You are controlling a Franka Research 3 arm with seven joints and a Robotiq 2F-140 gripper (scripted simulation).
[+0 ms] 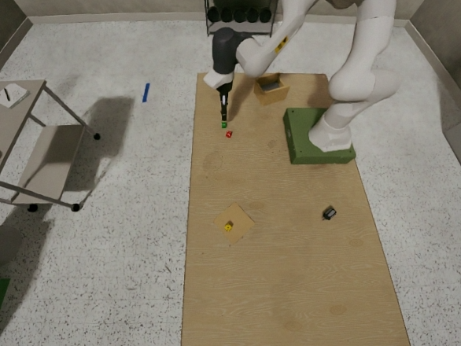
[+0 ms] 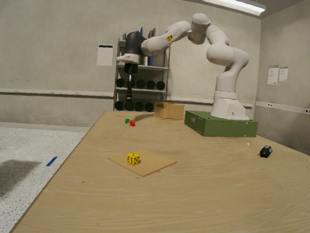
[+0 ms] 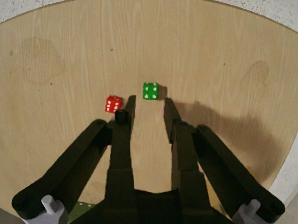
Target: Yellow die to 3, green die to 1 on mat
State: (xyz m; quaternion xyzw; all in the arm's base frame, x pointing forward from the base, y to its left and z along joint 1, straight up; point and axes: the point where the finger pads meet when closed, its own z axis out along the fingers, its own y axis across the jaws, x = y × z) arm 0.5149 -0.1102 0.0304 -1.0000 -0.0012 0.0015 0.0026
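Reaching over the far end of the table (image 2: 201, 185), the arm holds its pincer (image 3: 148, 104) high above the green die (image 3: 150, 91), fingers pointing straight down. The pincer is narrowed to a small gap and grips nothing; in the wrist view that gap lines up roughly with the green die, which lies flat on the bare wood far below the fingertips.

The mat (image 2: 152, 164), a thin tan square, lies well apart from that die, toward the near half of the table. The yellow die (image 2: 133, 159) already sits flat on it, inside its edges; its top face cannot be read from here. The red die (image 2: 132, 123) rests just beside the green one, apart from it, and near the line of one finger (image 3: 124, 115).

Judged step: the approach to pick up the green die, the yellow one seemingly placed. The next move calls for a straight descent with the gap wide enough to pass over the green die without nudging the red one.

A die is a cube with no long axis; the green die sits nearly square to the finger gap, its top pips visible in the wrist view.
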